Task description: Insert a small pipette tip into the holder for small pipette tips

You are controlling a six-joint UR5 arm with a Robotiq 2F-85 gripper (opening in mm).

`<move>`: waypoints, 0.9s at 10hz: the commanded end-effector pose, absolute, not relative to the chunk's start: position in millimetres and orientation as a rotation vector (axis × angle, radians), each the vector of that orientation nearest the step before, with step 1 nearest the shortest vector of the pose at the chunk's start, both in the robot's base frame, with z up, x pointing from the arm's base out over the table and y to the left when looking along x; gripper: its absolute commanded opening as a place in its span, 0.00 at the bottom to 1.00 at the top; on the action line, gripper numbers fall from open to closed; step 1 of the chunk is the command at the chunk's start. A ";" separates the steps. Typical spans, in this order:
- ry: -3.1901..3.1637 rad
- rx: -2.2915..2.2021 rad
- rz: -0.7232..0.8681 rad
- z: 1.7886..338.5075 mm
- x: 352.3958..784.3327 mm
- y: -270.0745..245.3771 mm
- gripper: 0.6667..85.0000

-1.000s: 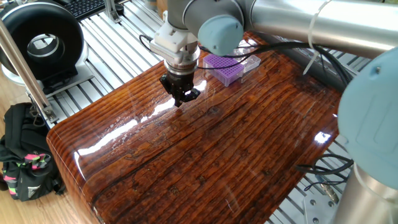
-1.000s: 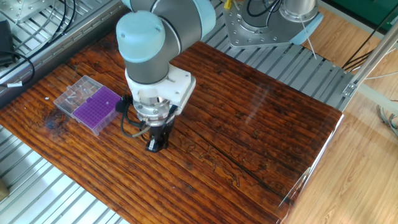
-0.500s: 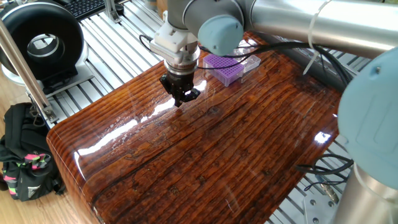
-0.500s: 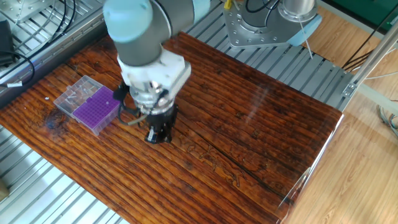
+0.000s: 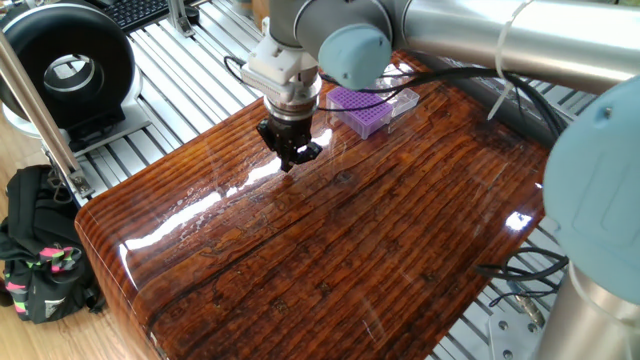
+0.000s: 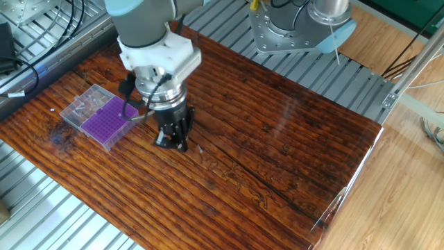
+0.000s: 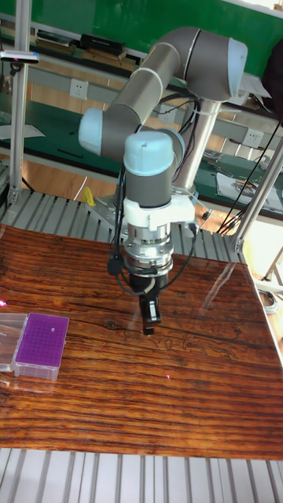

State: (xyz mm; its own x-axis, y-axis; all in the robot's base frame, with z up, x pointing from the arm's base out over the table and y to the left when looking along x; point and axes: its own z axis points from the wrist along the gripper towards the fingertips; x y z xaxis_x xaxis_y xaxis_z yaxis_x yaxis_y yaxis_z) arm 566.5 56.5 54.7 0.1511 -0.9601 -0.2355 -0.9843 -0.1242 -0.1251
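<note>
The holder for small pipette tips (image 6: 109,119) is a purple rack with a grid of tiny holes, set in a clear box, and stands near one table edge. It also shows as the purple rack (image 5: 360,108) and the holder (image 7: 41,343). My gripper (image 6: 170,144) hangs just above the wood, a short way to the holder's side. Its black fingers (image 7: 148,314) point down, slightly tilted and close together. The gripper (image 5: 290,160) shows nothing I can make out between its fingers. The small pipette tip can just be seen near the fingertips in one view.
The dark wooden table (image 6: 277,139) lies on a ribbed aluminium frame (image 6: 326,69). The clear lid (image 6: 82,104) lies open beside the purple rack. A black round device (image 5: 70,70) stands beyond one table edge, and a bag (image 5: 40,250) lies on the floor.
In the other fixed view the wrist has risen a little. The gripper now tilts, and its fingertips have shifted slightly the same way. The holder has not moved.
</note>
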 end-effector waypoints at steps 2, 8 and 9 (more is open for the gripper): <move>1.970 -2.104 0.140 45.3 566.4 68.2 0.02; 2.516 -1.584 0.119 39.9 524.8 85.9 0.32; 2.557 -1.565 0.102 38.1 521.5 79.9 0.40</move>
